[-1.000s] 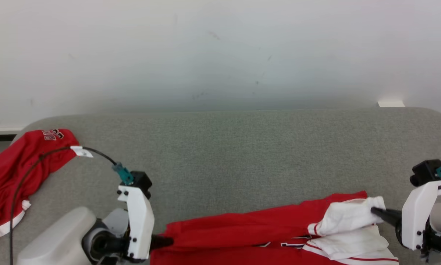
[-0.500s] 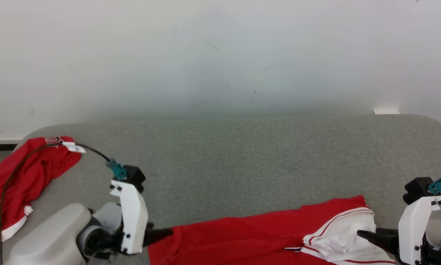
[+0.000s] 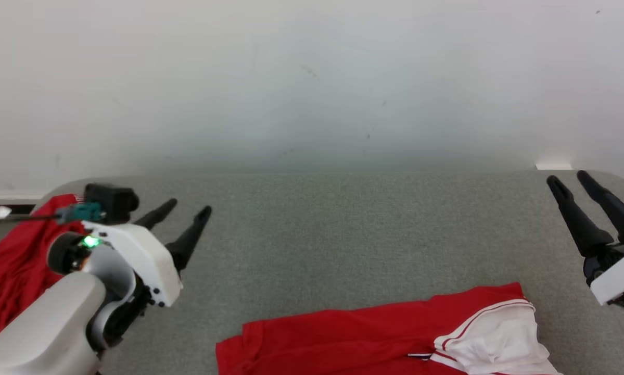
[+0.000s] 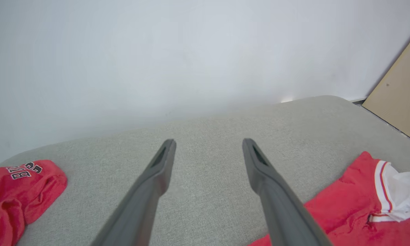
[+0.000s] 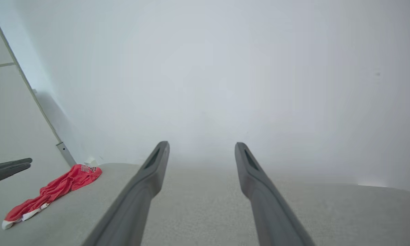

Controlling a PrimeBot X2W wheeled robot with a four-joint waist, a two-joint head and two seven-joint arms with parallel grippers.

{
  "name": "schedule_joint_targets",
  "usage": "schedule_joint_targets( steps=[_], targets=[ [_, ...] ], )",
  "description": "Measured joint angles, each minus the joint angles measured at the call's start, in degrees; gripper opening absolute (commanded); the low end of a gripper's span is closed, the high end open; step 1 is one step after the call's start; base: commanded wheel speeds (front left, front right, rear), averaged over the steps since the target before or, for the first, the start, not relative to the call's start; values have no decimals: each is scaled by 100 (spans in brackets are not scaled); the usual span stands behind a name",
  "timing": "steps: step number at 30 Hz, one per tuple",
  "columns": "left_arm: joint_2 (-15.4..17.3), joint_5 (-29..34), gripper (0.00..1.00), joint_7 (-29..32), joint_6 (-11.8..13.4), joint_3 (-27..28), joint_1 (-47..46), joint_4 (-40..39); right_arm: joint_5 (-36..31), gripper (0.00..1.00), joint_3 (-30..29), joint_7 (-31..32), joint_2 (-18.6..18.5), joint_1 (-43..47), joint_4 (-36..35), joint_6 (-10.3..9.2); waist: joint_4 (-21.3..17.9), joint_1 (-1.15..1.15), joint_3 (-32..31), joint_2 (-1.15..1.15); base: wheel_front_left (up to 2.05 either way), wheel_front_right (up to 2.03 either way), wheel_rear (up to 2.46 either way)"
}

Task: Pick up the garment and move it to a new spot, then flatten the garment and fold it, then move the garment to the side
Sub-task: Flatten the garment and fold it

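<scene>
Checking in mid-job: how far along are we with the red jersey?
Done: the red jersey lies on the grey table, stretched along its near edge, so the move looks complete. In hand: nothing; the left hand and right hand hover open and empty. Left: its white sleeve is bunched, so flattening, folding and moving it aside remain.

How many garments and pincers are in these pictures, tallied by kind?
Garments: 2, the red-and-white garment lying at the front and the crumpled red garment at the left end.
Pincers: 2, the left pincer and the right pincer, both open.
Total: 4.
</scene>
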Motion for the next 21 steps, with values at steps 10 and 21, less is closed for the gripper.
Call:
schedule_joint_targets(
  steps=[10, 21],
  targets=[
    [-76, 488, 100, -1958, 1294, 602, 1120, -714, -1904, 100, -1786, -714, 893, 1155, 568, 0, 153, 0, 34, 0, 0, 0, 0],
    [-1265, 1848, 100, -2136, 1771, 1978, 2751, -1903, -3119, 100, -3365, -706, 2134, 2962, 454, 0, 218, 0, 185, 0, 0, 0, 0]
  ],
)
